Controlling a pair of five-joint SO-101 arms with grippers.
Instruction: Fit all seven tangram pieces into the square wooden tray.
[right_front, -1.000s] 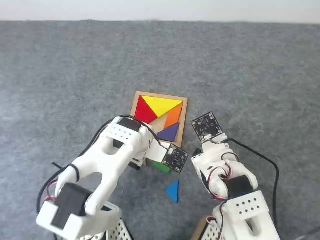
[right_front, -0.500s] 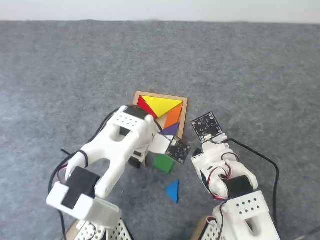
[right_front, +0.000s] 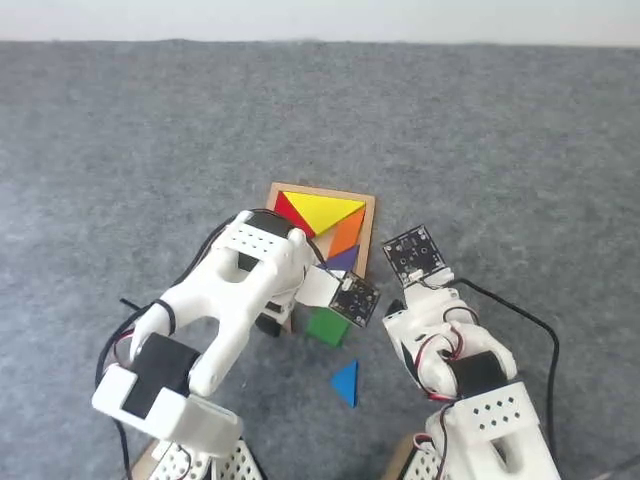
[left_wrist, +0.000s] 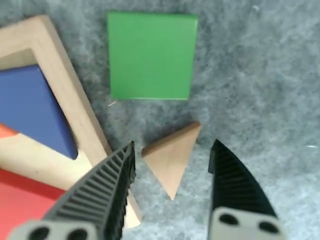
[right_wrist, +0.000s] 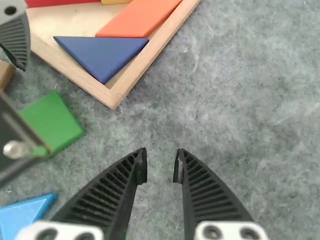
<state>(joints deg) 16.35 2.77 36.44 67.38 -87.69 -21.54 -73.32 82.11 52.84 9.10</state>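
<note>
Tangram pieces in yellow, red, orange and dark blue sit in the wooden tray. The green square lies on the tabletop just beside it. The left gripper is spread open astride a plain wooden triangle. The right gripper hangs empty, its jaws slightly parted.
</note>
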